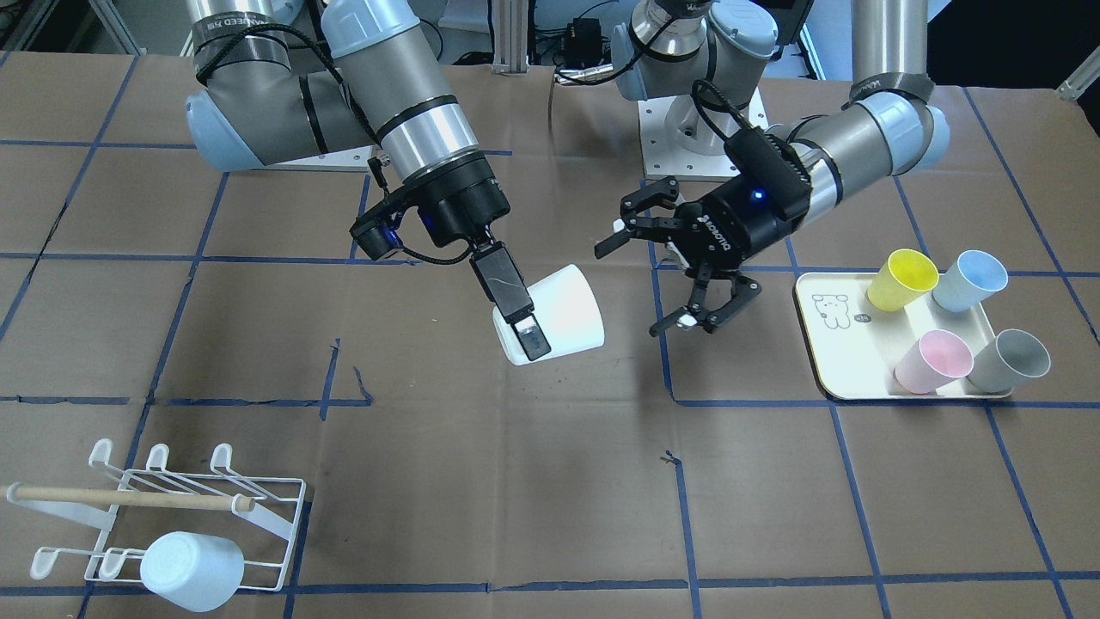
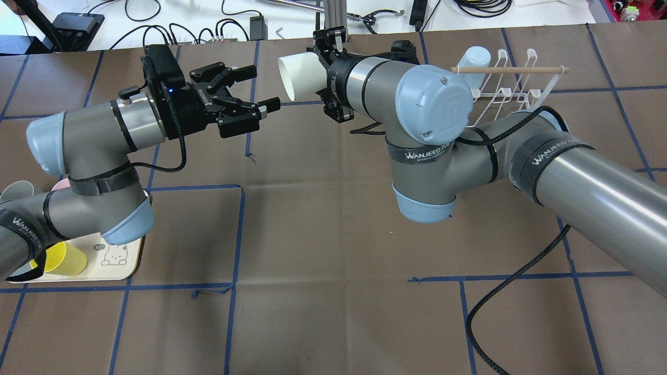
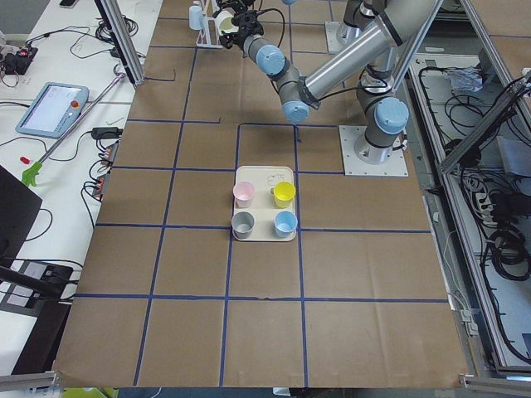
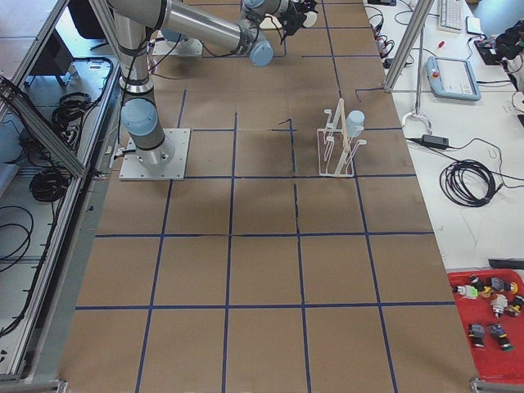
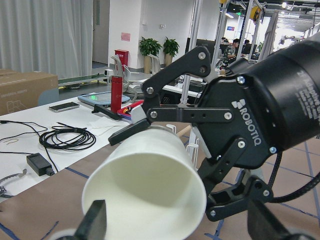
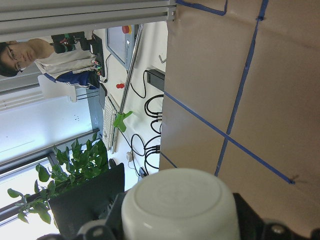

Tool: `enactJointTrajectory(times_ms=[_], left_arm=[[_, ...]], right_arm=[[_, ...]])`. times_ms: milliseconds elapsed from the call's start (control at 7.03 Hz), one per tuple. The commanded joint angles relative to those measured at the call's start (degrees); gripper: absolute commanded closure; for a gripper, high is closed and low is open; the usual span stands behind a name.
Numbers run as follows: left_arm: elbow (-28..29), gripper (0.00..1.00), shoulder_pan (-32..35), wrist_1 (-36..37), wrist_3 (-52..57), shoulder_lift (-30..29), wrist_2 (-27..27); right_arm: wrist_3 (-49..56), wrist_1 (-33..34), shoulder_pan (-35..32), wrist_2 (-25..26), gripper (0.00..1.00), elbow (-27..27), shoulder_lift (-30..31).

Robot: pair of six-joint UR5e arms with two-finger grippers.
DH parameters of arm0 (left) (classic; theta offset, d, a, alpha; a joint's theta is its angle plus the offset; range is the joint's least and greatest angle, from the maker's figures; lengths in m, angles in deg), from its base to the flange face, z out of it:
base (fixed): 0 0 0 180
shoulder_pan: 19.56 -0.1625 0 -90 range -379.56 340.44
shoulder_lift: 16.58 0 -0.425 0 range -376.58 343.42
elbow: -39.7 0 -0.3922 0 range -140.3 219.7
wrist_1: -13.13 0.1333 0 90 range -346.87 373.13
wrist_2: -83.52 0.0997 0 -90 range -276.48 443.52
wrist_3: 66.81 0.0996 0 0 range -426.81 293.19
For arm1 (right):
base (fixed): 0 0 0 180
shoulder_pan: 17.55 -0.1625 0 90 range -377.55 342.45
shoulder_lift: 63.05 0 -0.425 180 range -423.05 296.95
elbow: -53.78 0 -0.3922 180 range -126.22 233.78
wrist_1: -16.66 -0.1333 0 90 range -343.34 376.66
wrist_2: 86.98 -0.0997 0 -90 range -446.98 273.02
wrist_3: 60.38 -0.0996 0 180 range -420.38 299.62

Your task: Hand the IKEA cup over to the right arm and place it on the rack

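My right gripper [image 1: 537, 331] is shut on a white IKEA cup [image 1: 563, 314] near its base and holds it tilted above the table's middle, mouth turned to my left gripper. My left gripper [image 1: 640, 288] is open and empty, a short gap from the cup's mouth. The overhead view shows the same: the cup [image 2: 302, 78], the open left gripper [image 2: 263, 87]. The left wrist view looks into the cup's mouth [image 5: 150, 185]. The right wrist view shows its base [image 6: 180, 205]. The white wire rack [image 1: 258, 516] with a wooden dowel stands near a table edge.
A light blue cup [image 1: 189, 572] hangs upside down on the rack. A cream tray [image 1: 834, 344] on my left side holds yellow [image 1: 902, 279], blue [image 1: 971, 279], pink [image 1: 932, 361] and grey [image 1: 1010, 361] cups. Brown paper with blue tape lines covers the table.
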Motion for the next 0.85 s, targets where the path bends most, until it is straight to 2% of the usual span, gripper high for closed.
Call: enactJointTrajectory(times_ms=[0,285,427,569,712], left_arm=[[-0.12,0.01,-6.01,0.08,0.24,-0.84,-3.24],[1.28,0.01,-6.11,-0.18,0.07,-2.60,-2.28],[3.72,0.01,-6.11,-0.27,0.07,-3.22,4.60],[6.97,0.01,-6.02,-3.05,0.07,-3.75,15.11],[10.83,0.01,-4.98,-10.13,-0.28,-2.88,22.00]], right_arm=[[4.89,0.64,3.76,-0.10,0.64,0.00,0.02],[19.80,0.73,9.12,0.08,0.67,0.09,0.29],[25.88,0.82,10.89,0.51,0.67,0.00,0.46],[30.82,1.52,12.56,0.60,0.70,0.00,0.46],[34.78,3.09,14.23,0.60,0.70,0.09,0.46]])
